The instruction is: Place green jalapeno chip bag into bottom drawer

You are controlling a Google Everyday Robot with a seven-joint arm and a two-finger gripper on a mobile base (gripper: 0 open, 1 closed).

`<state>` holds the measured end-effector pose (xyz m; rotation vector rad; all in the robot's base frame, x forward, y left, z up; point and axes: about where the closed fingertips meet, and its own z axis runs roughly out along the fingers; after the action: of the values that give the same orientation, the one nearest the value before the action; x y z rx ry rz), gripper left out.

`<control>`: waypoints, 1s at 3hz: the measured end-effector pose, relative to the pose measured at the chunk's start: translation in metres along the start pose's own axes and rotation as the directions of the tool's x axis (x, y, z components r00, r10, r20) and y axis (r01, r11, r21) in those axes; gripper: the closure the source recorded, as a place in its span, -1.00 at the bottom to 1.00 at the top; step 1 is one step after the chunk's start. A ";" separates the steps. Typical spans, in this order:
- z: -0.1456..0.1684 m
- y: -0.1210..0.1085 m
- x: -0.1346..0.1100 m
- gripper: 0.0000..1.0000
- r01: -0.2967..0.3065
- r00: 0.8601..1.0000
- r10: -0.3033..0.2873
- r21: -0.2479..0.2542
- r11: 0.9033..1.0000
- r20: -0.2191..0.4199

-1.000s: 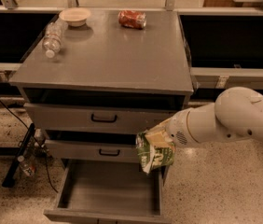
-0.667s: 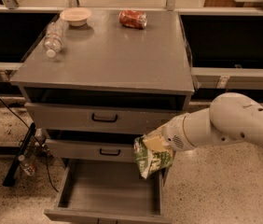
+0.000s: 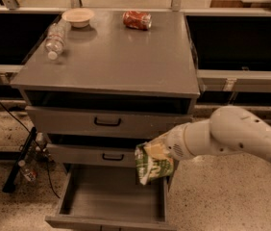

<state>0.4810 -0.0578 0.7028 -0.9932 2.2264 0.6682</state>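
Camera view looks down on the front lip of the bottom drawer (image 3: pixel 107 199), which stands open with its nearest edge partly cut off by the lower border. Its flat grey floor is bare on the left and middle. The right rear part of the floor is hidden behind the green jalapeno chip bag (image 3: pixel 153 166).

That bag hangs in the air over the drawer's right side, just in front of the cabinet's face and clear of the drawer floor. It tilts a little, pale crimped end upward, and its lettering is too blurred to read. The gripper (image 3: pixel 162 149) clasps the bag by its top. The fingers themselves are covered by the bag and the white wrist, so only the hold shows, not how they sit.

The white arm (image 3: pixel 241 136) reaches in from the right and runs out of the picture at that edge. Speckled floor (image 3: pixel 222 203) lies open beneath it, to the right of the cabinet. On the left, dark cables (image 3: pixel 24 150) and a stand crowd the cabinet's side.

Behind the bag, the middle drawer (image 3: pixel 85 154) and top drawer (image 3: pixel 107 121) are closed, black handles showing. The middle drawer's right end is hidden by the bag.

Farther back on the cabinet top (image 3: pixel 121 61) lie a clear plastic bottle (image 3: pixel 55 36), a pale bowl (image 3: pixel 78 17) and a red crushed can (image 3: pixel 137 19), all near the far edge, leaving the front bare
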 end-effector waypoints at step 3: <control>0.085 -0.014 0.029 1.00 -0.092 0.994 0.096 -0.089 0.992 0.045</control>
<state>0.5032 -0.0245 0.6210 -0.9082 2.2281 0.8294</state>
